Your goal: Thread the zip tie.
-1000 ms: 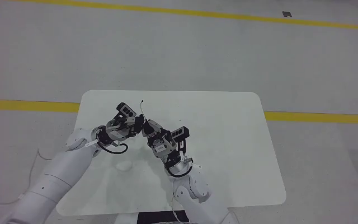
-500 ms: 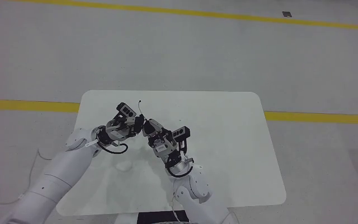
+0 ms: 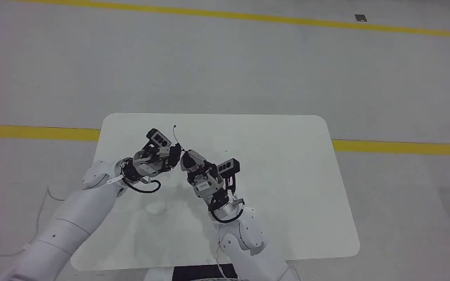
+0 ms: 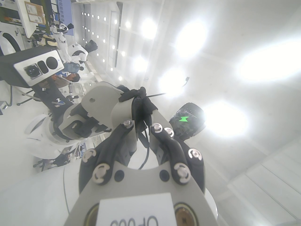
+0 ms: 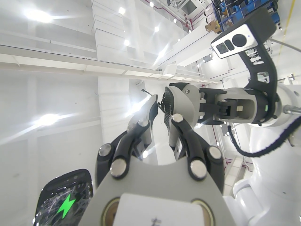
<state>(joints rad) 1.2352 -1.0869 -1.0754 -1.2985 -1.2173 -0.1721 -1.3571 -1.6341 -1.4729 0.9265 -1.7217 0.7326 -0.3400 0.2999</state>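
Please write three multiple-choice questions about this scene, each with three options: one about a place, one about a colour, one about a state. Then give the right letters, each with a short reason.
1. Where do the left hand and the right hand meet?
A. over the grey floor
B. above the white table
C. over the yellow line

2. What colour is the zip tie?
A. black
B. white
C. yellow

3. How is the zip tie now?
A. lying flat on the table
B. hanging from the table edge
C. held in the air where the hands meet, with one end sticking out free

Answers:
1 B: the top view shows both hands over the tabletop.
2 A: it is a thin dark strand against the bright ceiling.
3 C: both wrist views show it raised at the fingers.
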